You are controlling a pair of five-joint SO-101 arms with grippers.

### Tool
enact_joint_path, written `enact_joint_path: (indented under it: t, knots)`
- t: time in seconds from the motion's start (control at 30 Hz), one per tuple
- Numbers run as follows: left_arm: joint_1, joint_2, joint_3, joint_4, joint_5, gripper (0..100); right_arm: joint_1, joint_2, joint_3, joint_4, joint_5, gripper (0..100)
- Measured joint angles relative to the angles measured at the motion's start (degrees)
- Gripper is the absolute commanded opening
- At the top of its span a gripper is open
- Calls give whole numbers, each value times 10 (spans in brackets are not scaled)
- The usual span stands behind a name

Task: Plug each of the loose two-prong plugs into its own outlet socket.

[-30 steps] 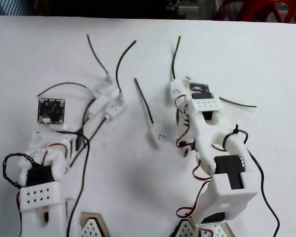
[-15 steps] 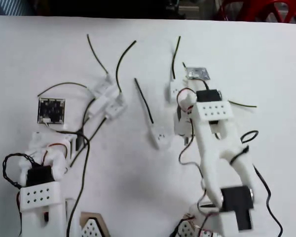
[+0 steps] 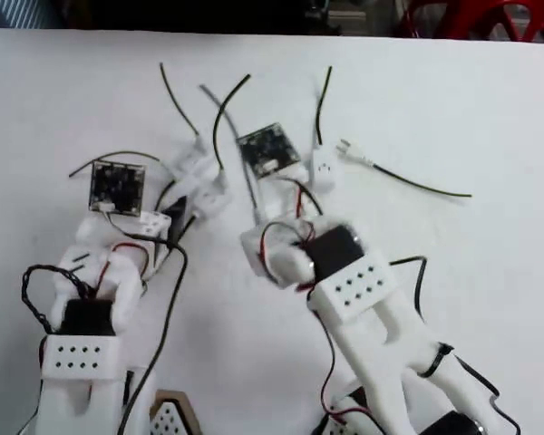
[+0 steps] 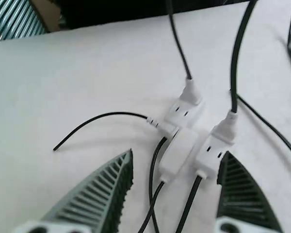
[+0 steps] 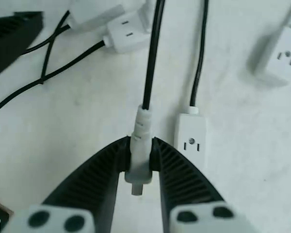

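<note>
The right arm point(image 3: 363, 290) extends from the near right edge toward the middle of the white surface point(image 3: 490, 91), its wrist tipped down over the cords. The right jaws are closed tight on a two-prong plug point(image 5: 139, 131). Ribbed black fingers point(image 5: 177, 167) pinch its smooth, white moulded body from both sides, and its round black cord point(image 5: 153, 53) runs off toward the far side. Just beside the plug lies a flat, rectangular white outlet socket point(image 5: 190, 138), slots facing up, on a thin black cord of its own.

The left arm point(image 3: 82, 335) sits at the near left, its wrist pointed toward the far side. The left jaws stand wide open and hold nothing. Their ridged dark fingers point(image 4: 104, 191) sit on either side of the near end of a cluster of white connector blocks point(image 4: 177, 150), small glossy plastic pieces lying close together with black cords.

A second loose plug point(image 3: 344, 147) rests on the surface at the far right, near another white socket point(image 3: 325, 168). Its thin trailing cord point(image 3: 417, 186) curves away to the right.
</note>
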Motion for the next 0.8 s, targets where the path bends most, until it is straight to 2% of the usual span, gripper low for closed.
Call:
enact_joint_path:
  t: [0.27, 0.47, 0.8]
  knots:
    - [62, 0, 0, -41, 0, 282, -84, -87, 97, -104, 0, 17]
    - [115, -12, 0, -39, 0, 282, -91, -105, 133, -129, 0, 17]
    - [193, -194, -2, 94, 0, 283, -98, -110, 141, -132, 2, 17]
